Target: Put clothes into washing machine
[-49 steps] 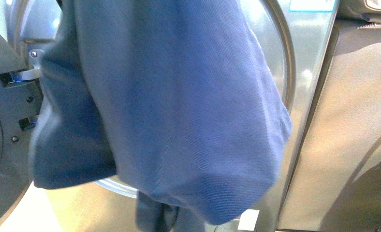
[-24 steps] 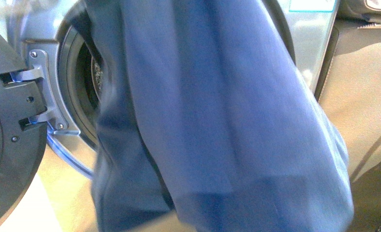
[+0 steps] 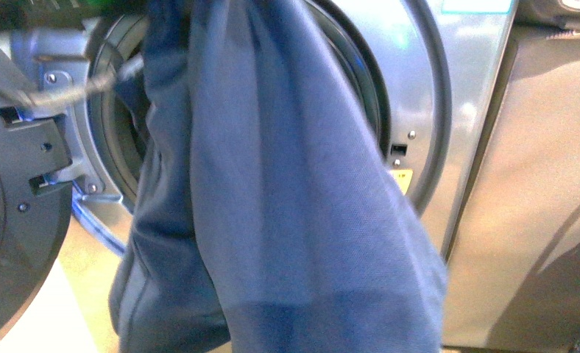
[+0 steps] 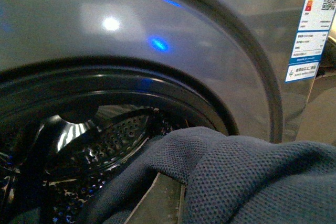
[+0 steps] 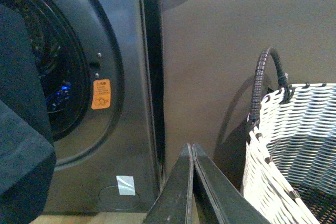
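The clothes, a dark navy knit garment, hang in front of the washing machine's open porthole and fill the middle of the front view. My left gripper is shut on the clothes; the fabric drapes over its fingers, right at the black gasket, with the perforated steel drum just beyond. My right gripper is shut and empty, low, to the right of the machine. The clothes show at that view's edge. The yellow sticker shows by the porthole rim.
The dark grey door stands open at the left. A tan-covered box stands right of the machine. A white wicker basket with a dark handle sits close beside my right gripper.
The hanging clothes swung right and then back left, and hang lower than at first; more of the gasket and the right rim with the sticker now shows.
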You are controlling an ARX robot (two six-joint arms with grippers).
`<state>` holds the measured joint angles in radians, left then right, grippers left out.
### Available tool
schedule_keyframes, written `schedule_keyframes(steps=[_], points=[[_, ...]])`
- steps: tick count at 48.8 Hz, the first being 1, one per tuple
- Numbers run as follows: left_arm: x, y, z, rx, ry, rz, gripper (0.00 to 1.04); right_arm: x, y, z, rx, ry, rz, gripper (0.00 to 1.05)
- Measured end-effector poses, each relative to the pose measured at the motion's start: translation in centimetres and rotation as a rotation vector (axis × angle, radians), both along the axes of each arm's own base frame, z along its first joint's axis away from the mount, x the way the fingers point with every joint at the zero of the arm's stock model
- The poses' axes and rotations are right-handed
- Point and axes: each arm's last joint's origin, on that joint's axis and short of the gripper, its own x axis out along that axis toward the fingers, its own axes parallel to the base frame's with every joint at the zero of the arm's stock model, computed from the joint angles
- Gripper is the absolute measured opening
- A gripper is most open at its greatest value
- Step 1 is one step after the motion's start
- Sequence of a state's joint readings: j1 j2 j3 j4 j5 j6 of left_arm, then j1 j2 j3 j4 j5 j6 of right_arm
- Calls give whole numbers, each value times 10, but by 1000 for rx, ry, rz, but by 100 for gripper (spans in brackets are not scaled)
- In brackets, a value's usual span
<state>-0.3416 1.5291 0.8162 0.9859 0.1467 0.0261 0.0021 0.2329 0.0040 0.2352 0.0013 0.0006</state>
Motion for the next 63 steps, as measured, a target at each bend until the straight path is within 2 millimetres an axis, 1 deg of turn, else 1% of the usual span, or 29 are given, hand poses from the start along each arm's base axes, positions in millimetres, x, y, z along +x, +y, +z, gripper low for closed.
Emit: schedule_keyframes(steps=[7,13,18,22,27,32,37,41,50,53,60,63], points=[[6,-1,-13,-32,18,16,7,-2,0,0,0,-3,0,2],[14,-4,-29,-37,51,31,7,-4,0,0,0,-1,0,2],[19,-6,-41,-38,77,45,7,-11,0,-5,0,34,0,2],[24,-7,-51,-38,103,59,7,-14,0,-3,0,3,0,2],[30,-8,-64,-37,134,78,7,-14,0,-3,0,4,0,2],[42,-9,-74,-41,151,100,7,-14,0,-3,0,5,0,2],[51,-12,-79,-44,146,118,7,-14,0,-3,0,5,0,2],[65,-16,-84,-47,146,144,7,-14,0,-3,0,5,0,2],[104,-25,-97,-62,134,246,7,-14,0,-3,0,5,0,2],[120,-26,-102,-64,147,289,7,-14,0,-3,0,5,0,2],[145,-23,-111,-58,165,335,7,-14,0,-3,0,5,0,2],[160,-22,-115,-51,171,352,7,-14,0,-3,0,5,0,2]])
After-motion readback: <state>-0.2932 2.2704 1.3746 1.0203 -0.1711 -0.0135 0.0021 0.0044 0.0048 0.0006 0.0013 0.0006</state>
